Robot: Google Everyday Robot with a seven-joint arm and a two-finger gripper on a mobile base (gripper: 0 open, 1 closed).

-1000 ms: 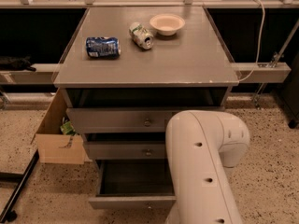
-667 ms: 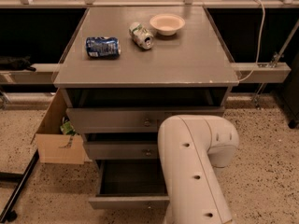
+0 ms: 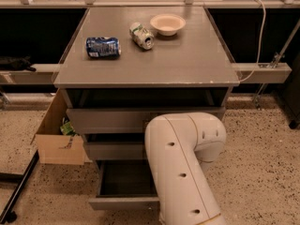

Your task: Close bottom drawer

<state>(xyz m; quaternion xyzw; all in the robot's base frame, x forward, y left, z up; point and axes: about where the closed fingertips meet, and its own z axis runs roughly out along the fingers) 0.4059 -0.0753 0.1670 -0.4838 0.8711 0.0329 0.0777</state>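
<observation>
Standing before the grey cabinet (image 3: 187,64), I see the bottom drawer (image 3: 124,201) at its foot, pulled well out, its dark inside open to view and its narrow front panel nearest me. Above it the middle drawer (image 3: 112,150) sits slightly out and the top drawer (image 3: 108,120) a little less. The robot's white arm (image 3: 183,163) rises across the cabinet's front right, covering the right ends of all three drawers. The gripper is hidden from me behind that arm, so I cannot tell whether it is spread or closed. On the cabinet's top lie a blue can (image 3: 102,47), a green-and-white can (image 3: 142,35) and a pale bowl (image 3: 167,24). A cardboard box (image 3: 58,146) stands at the cabinet's left side.
</observation>
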